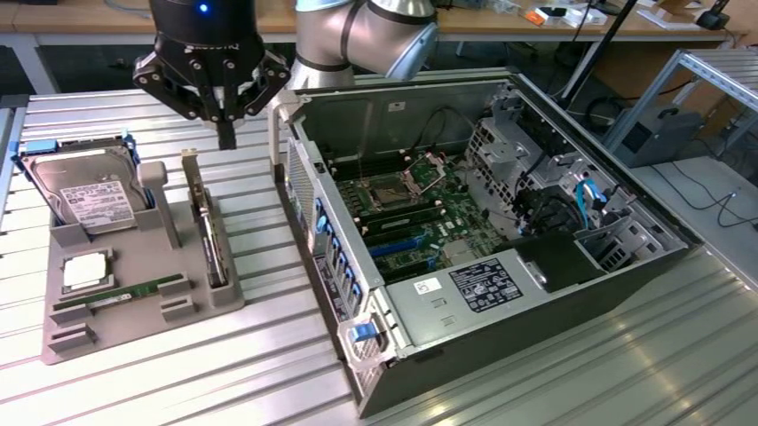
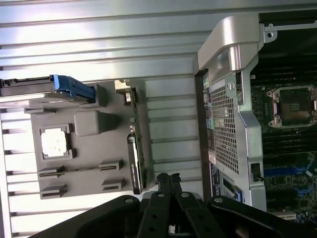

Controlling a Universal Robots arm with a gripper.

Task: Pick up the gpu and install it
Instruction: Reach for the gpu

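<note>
Matt grey plastic for the holder tray (image 1: 130,321); beneath it, ribbed, softly shiny metal table (image 1: 237,386). On the tray — gpu (image 1: 213,248) in matt black with pale metal bracket, hard drive (image 1: 89,200) in silvery metal, paper label. Beside the tray, grey sheet-metal computer case (image 1: 391,111).

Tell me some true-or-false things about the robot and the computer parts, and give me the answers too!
1. The graphics card stands on its edge in the gray holder. True.
2. The gripper is holding the graphics card. False: it hangs shut and empty near the card.
3. The computer case is open, so you can see inside it. True.
4. The hard drive sits inside the computer case. False: it is in the gray holder, outside the case.
</note>
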